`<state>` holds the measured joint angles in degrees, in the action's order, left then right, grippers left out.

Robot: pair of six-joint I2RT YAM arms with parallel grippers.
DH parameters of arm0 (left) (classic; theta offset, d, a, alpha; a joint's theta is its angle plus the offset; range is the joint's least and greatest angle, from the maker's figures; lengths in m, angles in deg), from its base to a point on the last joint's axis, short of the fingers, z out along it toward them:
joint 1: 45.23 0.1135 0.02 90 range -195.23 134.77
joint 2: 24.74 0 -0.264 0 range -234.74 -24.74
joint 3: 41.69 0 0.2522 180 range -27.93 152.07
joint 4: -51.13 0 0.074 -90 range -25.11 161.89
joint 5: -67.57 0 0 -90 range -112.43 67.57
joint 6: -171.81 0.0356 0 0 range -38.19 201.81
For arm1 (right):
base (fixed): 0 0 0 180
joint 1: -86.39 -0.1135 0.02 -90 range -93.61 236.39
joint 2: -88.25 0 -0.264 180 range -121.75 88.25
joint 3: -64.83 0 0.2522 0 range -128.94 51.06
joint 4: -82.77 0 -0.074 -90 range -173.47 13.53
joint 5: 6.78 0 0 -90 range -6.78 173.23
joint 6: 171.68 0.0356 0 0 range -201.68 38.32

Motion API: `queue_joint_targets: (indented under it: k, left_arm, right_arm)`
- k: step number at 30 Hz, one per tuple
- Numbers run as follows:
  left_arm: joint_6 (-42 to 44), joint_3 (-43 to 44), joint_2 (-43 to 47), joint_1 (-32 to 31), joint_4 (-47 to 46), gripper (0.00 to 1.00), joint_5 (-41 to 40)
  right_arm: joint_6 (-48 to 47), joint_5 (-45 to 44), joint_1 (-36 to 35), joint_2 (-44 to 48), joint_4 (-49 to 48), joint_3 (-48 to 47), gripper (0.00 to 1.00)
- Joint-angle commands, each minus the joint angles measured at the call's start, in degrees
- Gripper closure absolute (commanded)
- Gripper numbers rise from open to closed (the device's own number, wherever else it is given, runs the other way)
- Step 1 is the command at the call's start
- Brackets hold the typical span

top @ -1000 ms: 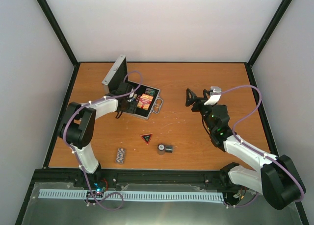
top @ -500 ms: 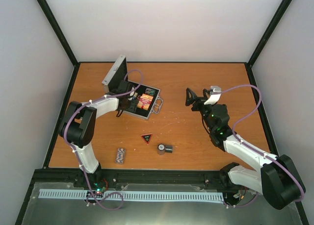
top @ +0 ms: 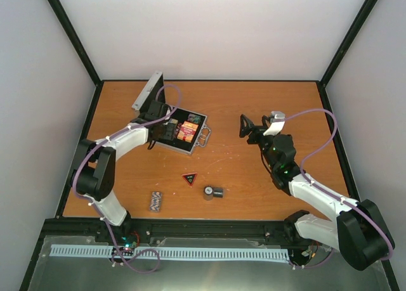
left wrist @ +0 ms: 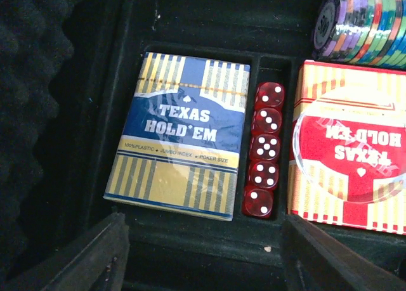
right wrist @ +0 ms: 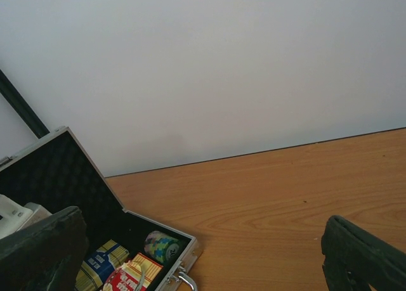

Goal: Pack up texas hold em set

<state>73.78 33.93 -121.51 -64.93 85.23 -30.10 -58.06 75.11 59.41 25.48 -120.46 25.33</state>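
Your left gripper (left wrist: pixel 204 240) hangs released and empty inside the open case (top: pixel 146 92), upper left of the top view, over the blue card box (left wrist: pixel 181 145) and 5 red dice (left wrist: pixel 263 148). Your right gripper (right wrist: pixel 203 253) is spread wide, empty. Triangle (top: pixel 189 177), round buttons (top: pixel 213 191) and loose chips (top: pixel 155 200) lie lower centre

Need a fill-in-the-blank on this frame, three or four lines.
The row of red dice holds ___ dice.
It sits between the blue card box and the ___ card box.
The lid of the case is ___.
The triangle lies ___ the case.
Missing: five; red; open; outside.
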Motion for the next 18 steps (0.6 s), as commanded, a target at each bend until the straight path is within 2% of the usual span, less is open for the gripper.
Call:
queue_joint_targets:
  k: [1,18]
  left_arm:
    - [0.21,1.80,-1.38,0.46,0.00,0.37,0.61]
    - [0.68,3.04,-8.38,0.46,-1.95,0.37,1.44]
  right_arm:
    - [-0.04,0.01,0.53,-0.43,-0.44,-1.65,0.00]
    - [-0.02,0.02,0.55,-0.52,-0.36,-1.80,0.00]
